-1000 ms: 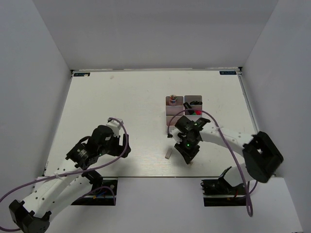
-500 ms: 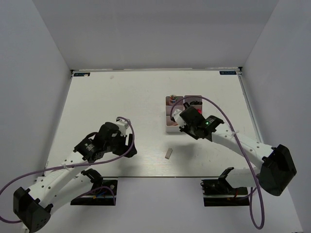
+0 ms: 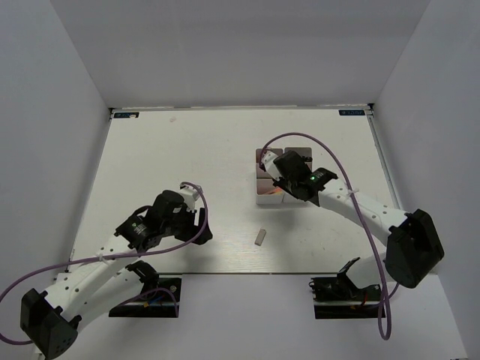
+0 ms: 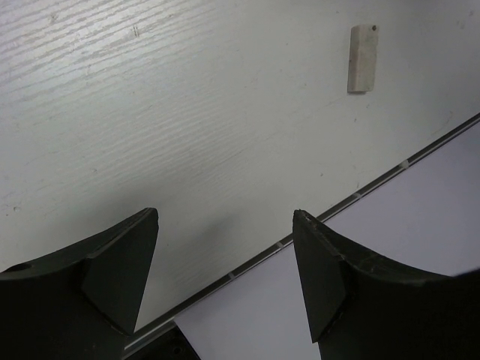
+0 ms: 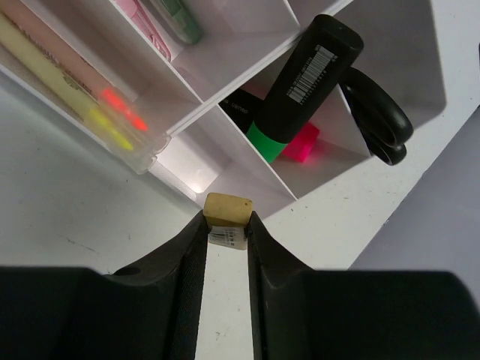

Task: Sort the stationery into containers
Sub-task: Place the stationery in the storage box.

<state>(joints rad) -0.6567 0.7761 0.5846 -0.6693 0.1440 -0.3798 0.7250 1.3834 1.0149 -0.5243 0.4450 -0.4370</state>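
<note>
On the table [image 3: 187, 150]: white top; the bins sit right of centre and one loose block lies near the front edge.
Left gripper [image 4: 225, 214]: jaws spread wide, only the table top and its front edge showing between them; the loose block lies well beyond the fingertips.
Right gripper [image 5: 226, 225]: pinched on a tan eraser block [image 5: 227, 208], held at the outer wall of the empty bin compartment next to the one with the black-green marker.
Bins [image 3: 264, 198]: more than four white translucent compartments joined in two rows; the right arm reaches over them.
Scissors [image 5: 382, 124]: black handle loops show in the same compartment as the black-green marker, against its outer wall.
Black-green marker [image 5: 307, 75]: long axis slanted, green end down in the compartment, black end propped on the dividing wall; a pink tip [image 5: 300, 146] lies just beside the green end.
Mint-green marker [image 5: 176, 19]: lies lengthwise in a farther compartment.
Cream stick [image 5: 45, 64]: lengthwise along the compartment beside it.
Pale eraser block [image 3: 260, 237]: flat on the table, well apart from the bins, long axis running roughly front to back.
</note>
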